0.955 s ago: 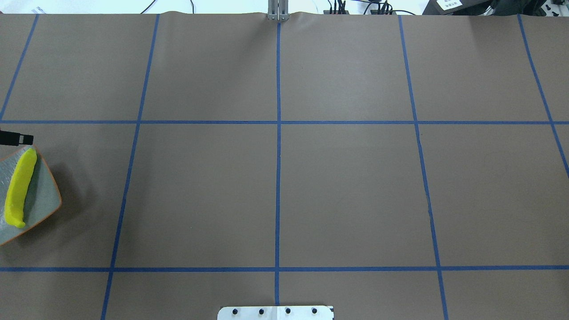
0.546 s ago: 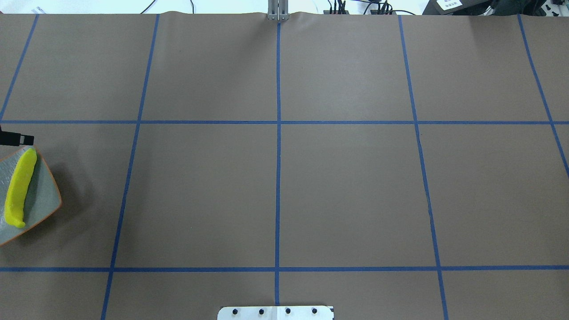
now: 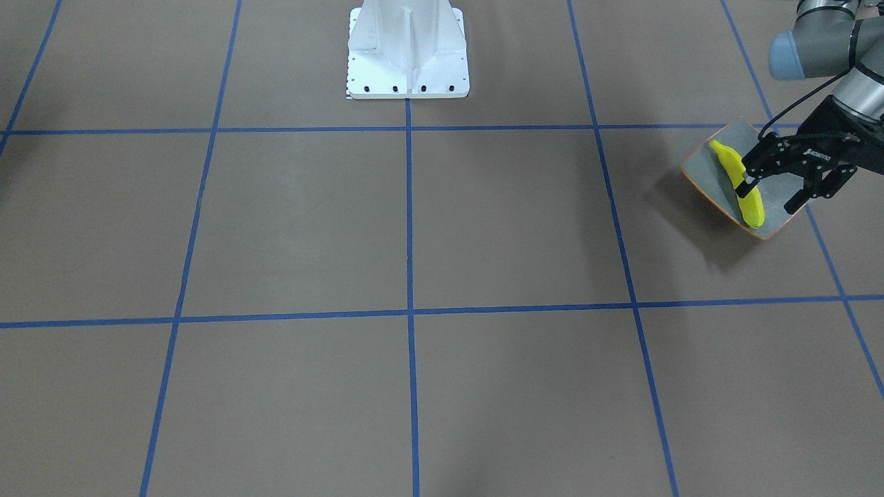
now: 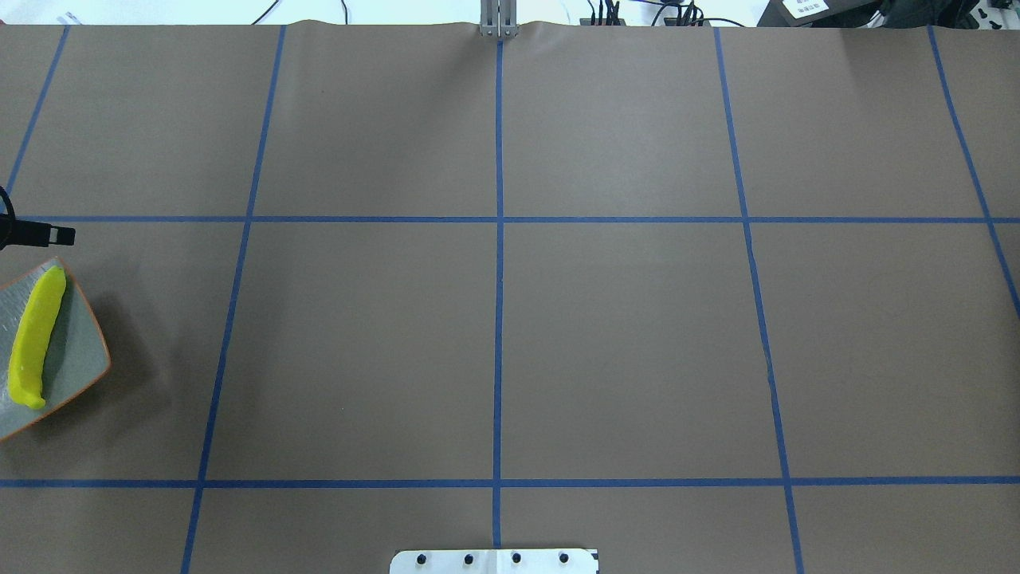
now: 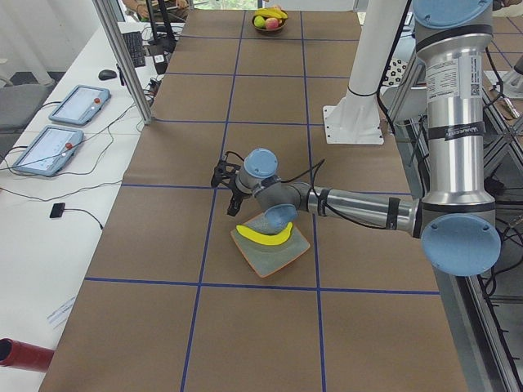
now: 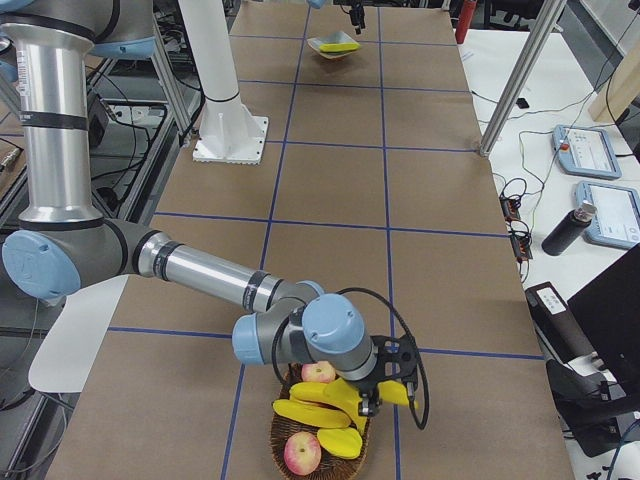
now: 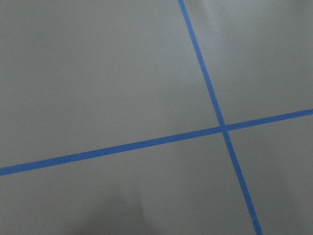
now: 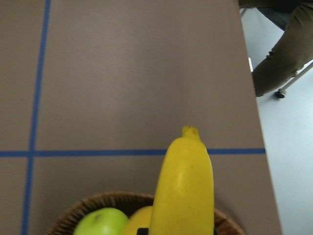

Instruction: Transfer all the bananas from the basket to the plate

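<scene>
The square grey-green plate (image 3: 711,176) with an orange rim lies at the table's left end and bears one greenish-yellow banana (image 3: 728,162); both show in the overhead view (image 4: 80,351) (image 4: 36,335). My left gripper (image 3: 766,198) hovers over the plate, open and empty; only one fingertip (image 4: 64,235) shows overhead. At the table's other end a wicker basket (image 6: 280,440) holds bananas (image 6: 310,412) and apples. My right gripper (image 6: 380,400) is at the basket's rim; it is closed on a banana. A deep yellow banana (image 8: 183,186) stands close before its wrist camera, above the basket (image 8: 98,200).
The white robot base (image 3: 407,55) stands at the table's near-robot edge. A green apple (image 8: 100,223) lies in the basket. The table edge and a person's leg (image 8: 279,54) are right of the basket. Tablets (image 5: 78,106) lie on a side table.
My left gripper's fingertip has moved only a little, farther across the table and slightly right in the overhead view. The banana on the plate has not moved.
</scene>
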Controlling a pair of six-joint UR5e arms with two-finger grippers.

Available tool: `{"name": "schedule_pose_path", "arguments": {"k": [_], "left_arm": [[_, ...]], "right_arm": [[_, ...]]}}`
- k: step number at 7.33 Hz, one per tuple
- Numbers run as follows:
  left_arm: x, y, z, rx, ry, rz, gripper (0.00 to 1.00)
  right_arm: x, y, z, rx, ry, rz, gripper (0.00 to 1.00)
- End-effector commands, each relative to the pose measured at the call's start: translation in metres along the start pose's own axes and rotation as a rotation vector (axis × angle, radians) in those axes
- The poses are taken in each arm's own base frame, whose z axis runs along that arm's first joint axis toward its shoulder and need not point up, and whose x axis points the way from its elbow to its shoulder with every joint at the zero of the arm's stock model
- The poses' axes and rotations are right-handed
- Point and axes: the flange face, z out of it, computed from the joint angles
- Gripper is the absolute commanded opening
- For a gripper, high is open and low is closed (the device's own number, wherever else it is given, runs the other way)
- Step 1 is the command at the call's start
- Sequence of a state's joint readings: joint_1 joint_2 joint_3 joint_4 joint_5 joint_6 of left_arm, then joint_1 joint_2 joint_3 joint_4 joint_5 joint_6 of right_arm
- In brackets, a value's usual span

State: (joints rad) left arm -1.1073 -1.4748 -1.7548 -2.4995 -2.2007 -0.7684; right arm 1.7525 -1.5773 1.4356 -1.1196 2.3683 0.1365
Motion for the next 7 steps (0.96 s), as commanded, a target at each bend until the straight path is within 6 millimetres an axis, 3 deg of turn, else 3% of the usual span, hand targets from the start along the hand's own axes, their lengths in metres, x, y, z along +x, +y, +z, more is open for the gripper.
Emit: {"name": "schedule_pose_path", "arguments": {"k": [1,3,5,7], "left_arm": [[0.037,-0.033,-0.005,0.050,0.059,-0.014,1.00],[0.110,-0.086,-0.008,0.107,0.172,-0.030,1.00],[0.172,-0.102,0.003,0.088,0.266,-0.105,1.00],[0.224,-0.115,0.009,0.069,0.341,-0.136,1.00]], "right_arm": [[-0.130,-0.026,-0.004,-0.012,-0.129,0.055,0.00],[-0.248,-0.038,-0.010,-0.032,-0.210,0.118,0.00],[-0.368,-0.070,-0.008,-0.063,-0.295,0.189,0.00],[-0.465,-0.084,-0.013,-0.082,-0.355,0.270,0.00]]}}
